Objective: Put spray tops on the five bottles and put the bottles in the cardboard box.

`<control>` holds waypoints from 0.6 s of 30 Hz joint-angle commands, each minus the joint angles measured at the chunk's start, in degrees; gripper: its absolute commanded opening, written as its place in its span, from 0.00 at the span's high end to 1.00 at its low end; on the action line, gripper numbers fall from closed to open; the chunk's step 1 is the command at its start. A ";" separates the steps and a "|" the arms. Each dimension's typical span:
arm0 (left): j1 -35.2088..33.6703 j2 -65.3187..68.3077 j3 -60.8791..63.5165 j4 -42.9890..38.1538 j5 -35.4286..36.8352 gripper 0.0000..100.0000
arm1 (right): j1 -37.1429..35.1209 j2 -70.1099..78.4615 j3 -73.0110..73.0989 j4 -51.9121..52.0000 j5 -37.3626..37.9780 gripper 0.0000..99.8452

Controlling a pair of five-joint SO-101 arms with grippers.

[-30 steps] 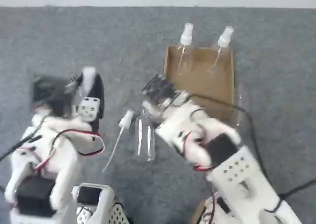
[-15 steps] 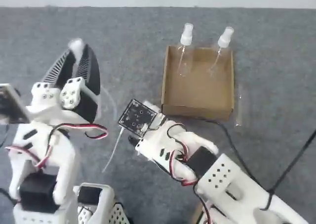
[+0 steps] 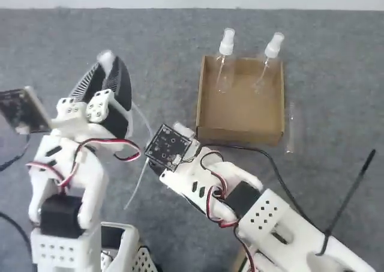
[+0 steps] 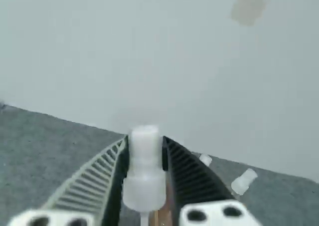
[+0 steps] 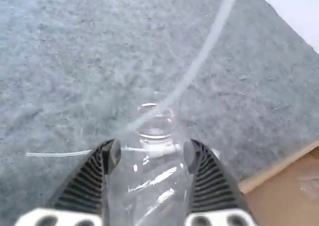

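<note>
Your left hand [image 4: 145,143] is raised at the upper left of the high view, its fingers pressed on a spray top [image 4: 144,178] whose white head pokes out past the tips. The top's tube [image 5: 199,56] curves down from there, and in the right wrist view its end lies at the open mouth of the bottle [image 5: 152,186] — whether it has gone inside you cannot tell.

Your right hand [image 5: 149,148] pinches that bottle just under the neck, near the centre of the high view and tucked beneath its own wrist camera. A loose tube [image 3: 137,185] lies on the bench [image 3: 168,44] just left of that wrist.

The box [image 3: 240,132] sits upper right of centre, its near edge just beyond the right arm. One capped bottle [image 3: 224,50] and a second [image 3: 271,51] lean on its far wall — the rest of its floor is bare. Open grey bench runs between the left hand and the box's left edge, and along the far edge.
</note>
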 commanded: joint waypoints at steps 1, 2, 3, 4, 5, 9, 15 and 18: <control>-0.70 -0.88 0.75 -2.02 0.62 0.99 | -0.40 -2.42 -0.79 -1.45 -0.62 0.99; -0.70 -0.88 0.92 -2.02 0.62 0.99 | -0.40 -2.42 -0.79 -1.45 -0.70 0.99; -0.79 -0.88 1.01 -2.02 0.62 0.99 | -0.40 -2.42 -0.79 -1.45 -0.70 0.99; -0.79 -0.88 0.75 -2.02 0.44 0.99 | -0.40 -2.42 -0.79 -1.36 -0.70 0.99; -0.79 -0.88 0.40 -2.11 0.44 0.99 | -0.40 -2.42 -0.79 -1.27 -0.70 0.99; -1.58 -0.97 -3.12 -2.20 0.18 0.99 | -0.40 -2.42 -0.70 -1.10 -0.70 0.99; -5.45 -0.88 -5.85 -2.90 0.18 0.99 | -0.40 -2.42 -0.70 -1.10 -0.70 0.99; -5.01 -0.88 -5.23 -2.73 -0.79 0.99 | -0.40 -2.42 -0.70 -1.10 -0.70 0.99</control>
